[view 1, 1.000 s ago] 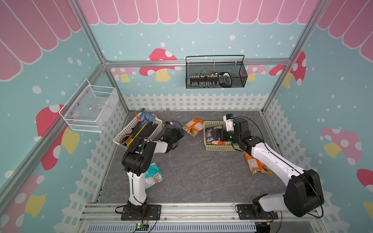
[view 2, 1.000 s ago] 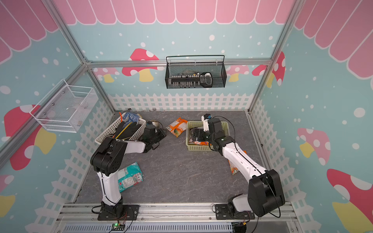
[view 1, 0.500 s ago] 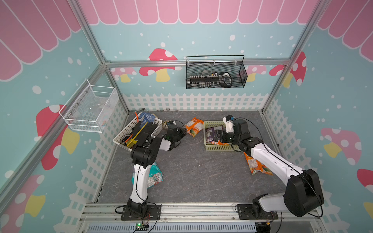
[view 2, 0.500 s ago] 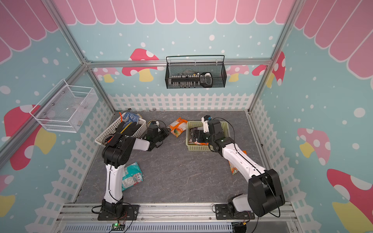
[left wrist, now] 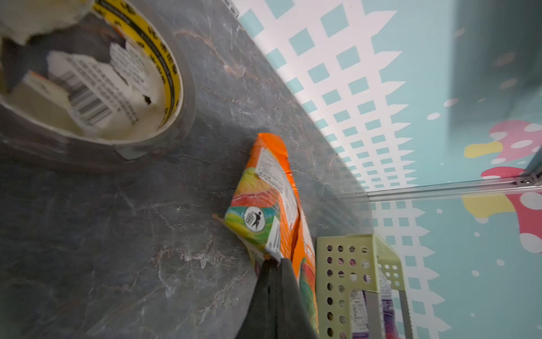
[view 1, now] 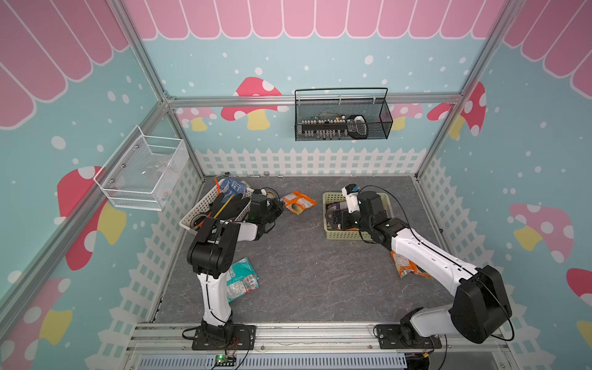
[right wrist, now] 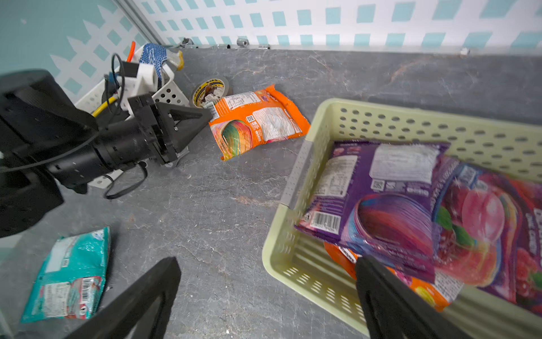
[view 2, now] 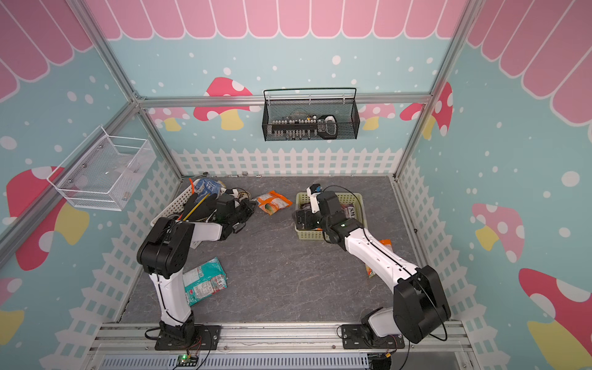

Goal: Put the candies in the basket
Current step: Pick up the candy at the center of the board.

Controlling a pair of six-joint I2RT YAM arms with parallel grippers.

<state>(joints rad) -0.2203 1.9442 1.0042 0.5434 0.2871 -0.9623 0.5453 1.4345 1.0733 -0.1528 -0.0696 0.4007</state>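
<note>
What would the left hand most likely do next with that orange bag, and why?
Probably lift it slightly: the left hand looks shut on a corner of the orange bag, which is tilted up outside the basket, so it needs to clear the basket's wall.

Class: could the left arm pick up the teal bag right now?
Probably not yet: the left gripper is shut on an orange bag, and the teal bag lies close by that arm's base.
</note>
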